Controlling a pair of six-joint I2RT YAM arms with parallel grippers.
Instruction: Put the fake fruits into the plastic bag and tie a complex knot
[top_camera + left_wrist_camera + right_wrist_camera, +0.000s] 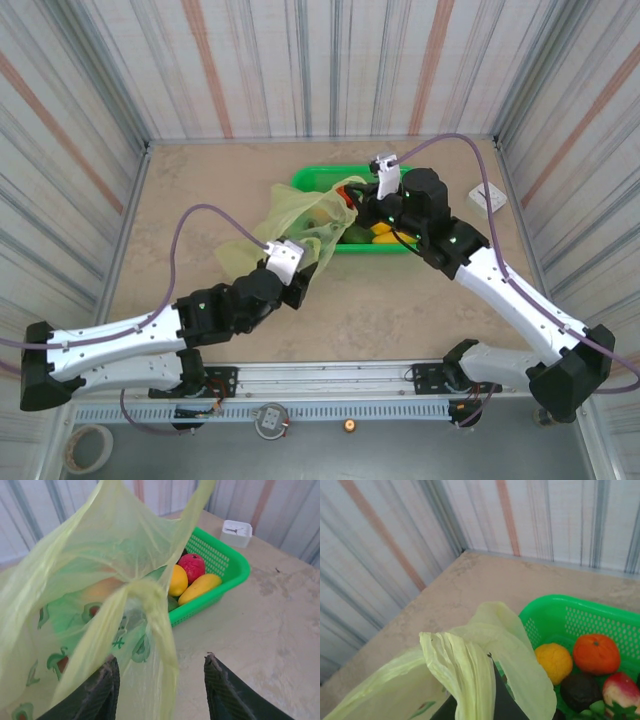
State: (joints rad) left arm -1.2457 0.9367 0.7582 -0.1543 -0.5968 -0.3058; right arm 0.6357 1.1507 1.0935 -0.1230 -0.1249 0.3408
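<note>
The plastic bag [300, 215] is thin yellow-green film with avocado prints, lifted between both grippers beside the green basket [310, 180]. My right gripper [355, 203] is shut on one bunched handle of the bag [465, 665], the film pinched between its dark fingers [507, 700]. My left gripper [160, 660] stands open below the bag [100, 555]; a twisted handle strip hangs between its jaws, clear of the left finger [102, 685]. An orange fruit [102, 587] shows faintly through the film. Fake fruits lie in the basket: red [192, 566], orange-yellow [177, 580], yellow [200, 587], orange [596, 653], dark [578, 691].
The green basket [235, 565] sits at the back middle of the beige table [380, 300], partly under the bag. A small white box [488, 197] lies to its right. Striped walls [320, 70] enclose the table on three sides.
</note>
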